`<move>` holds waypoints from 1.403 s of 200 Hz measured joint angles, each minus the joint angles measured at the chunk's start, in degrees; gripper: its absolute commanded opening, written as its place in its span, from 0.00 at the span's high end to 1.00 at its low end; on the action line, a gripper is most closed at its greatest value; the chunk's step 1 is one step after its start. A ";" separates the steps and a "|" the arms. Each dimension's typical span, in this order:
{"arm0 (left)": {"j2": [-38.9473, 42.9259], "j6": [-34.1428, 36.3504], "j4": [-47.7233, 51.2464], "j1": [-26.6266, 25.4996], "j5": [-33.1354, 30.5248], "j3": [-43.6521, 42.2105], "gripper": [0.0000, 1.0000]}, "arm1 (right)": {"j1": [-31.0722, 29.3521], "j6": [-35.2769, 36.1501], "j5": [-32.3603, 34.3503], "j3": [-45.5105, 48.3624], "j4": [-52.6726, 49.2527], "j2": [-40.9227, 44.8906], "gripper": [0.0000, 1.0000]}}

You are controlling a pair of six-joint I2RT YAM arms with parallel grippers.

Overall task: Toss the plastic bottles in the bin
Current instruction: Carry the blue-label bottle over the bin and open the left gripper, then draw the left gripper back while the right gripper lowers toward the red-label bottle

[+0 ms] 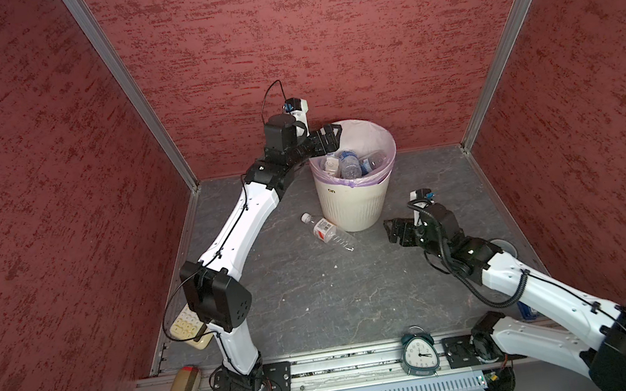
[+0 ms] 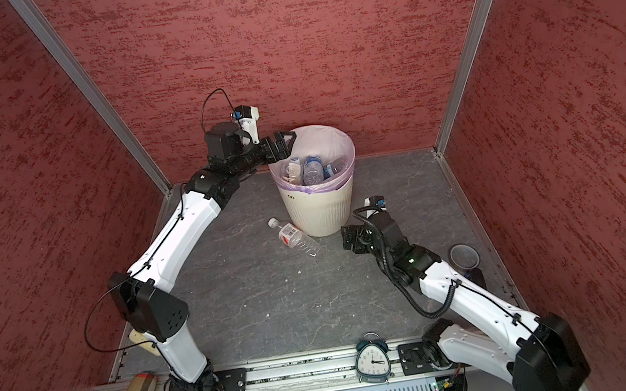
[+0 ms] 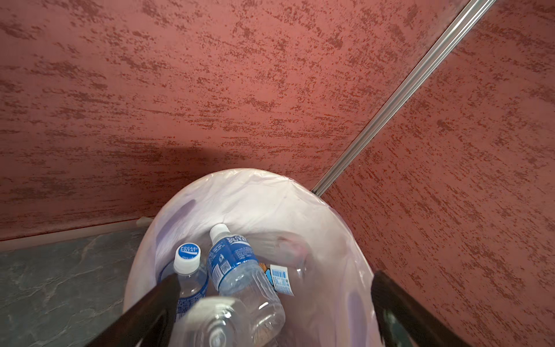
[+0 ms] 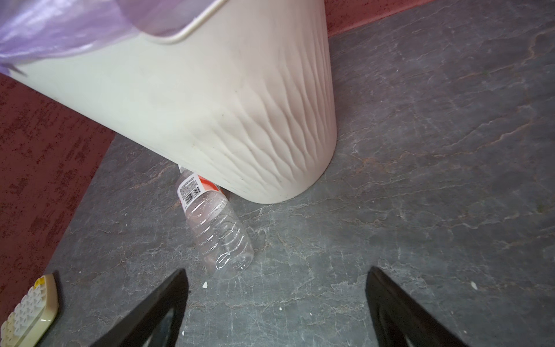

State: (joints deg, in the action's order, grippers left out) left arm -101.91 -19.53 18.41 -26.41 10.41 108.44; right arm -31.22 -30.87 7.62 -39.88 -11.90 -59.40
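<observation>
Bottle [image 4: 216,229] flat on floor [image 4: 420,210] beside bin [image 4: 210,99], just ahead of released, empty right hand [image 4: 276,272].

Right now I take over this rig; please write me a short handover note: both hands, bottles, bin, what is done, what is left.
Left hand: open, empty, over the rim of the cream-white ribbed bin with lilac liner.
Right hand: open, empty, well above the grey floor, facing the clear plastic bottle with red-white label.
That bottle lies on its side beside the bin's base.
Done: several clear blue-labelled bottles are inside the bin.
Left: the one bottle on the floor.
</observation>
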 measured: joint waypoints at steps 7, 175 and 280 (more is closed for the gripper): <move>1.36 0.09 -0.22 0.00 -0.02 -1.01 0.01 | -0.17 0.00 -0.15 0.00 0.07 -0.42 0.07; 26.27 -2.80 -6.43 4.90 0.02 -35.32 0.01 | -12.46 5.86 0.61 -9.29 0.61 -16.52 0.02; 39.30 -6.05 -5.20 8.76 0.15 -58.58 0.01 | -14.56 11.06 0.63 -19.47 -0.37 -30.29 0.01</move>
State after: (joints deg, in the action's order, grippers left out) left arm -62.61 -25.58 13.21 -17.65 10.57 49.87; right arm -45.78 -19.81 8.25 -59.35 -12.27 -89.69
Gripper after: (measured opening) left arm 0.994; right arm 0.988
